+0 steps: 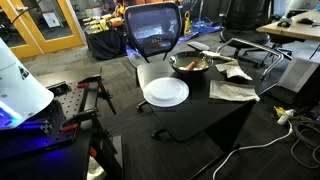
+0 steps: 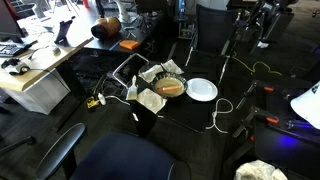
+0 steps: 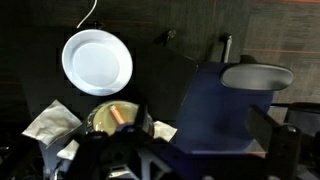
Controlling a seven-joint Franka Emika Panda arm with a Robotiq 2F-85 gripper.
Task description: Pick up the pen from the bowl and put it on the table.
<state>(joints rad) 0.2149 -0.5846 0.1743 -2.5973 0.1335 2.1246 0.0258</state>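
By the look of it, none of the task's 2 steps is done. In the wrist view the pen [image 3: 118, 114] lies slanted inside the bowl [image 3: 93, 120], a short red stick against the pale yellowish inside. The bowl sits on the black table [image 1: 200, 112], toward its far side in an exterior view, with the white plate [image 1: 165, 92] just beside it to the near left and crumpled light cloths [image 1: 232, 91] to its right. The gripper [image 3: 112, 152] shows only as a dark blur at the bottom of the wrist view, apparently well above the bowl. Its jaws stand wide open, and nothing red shows in them. Descent, grasp, lift and placing on bare tabletop all remain.
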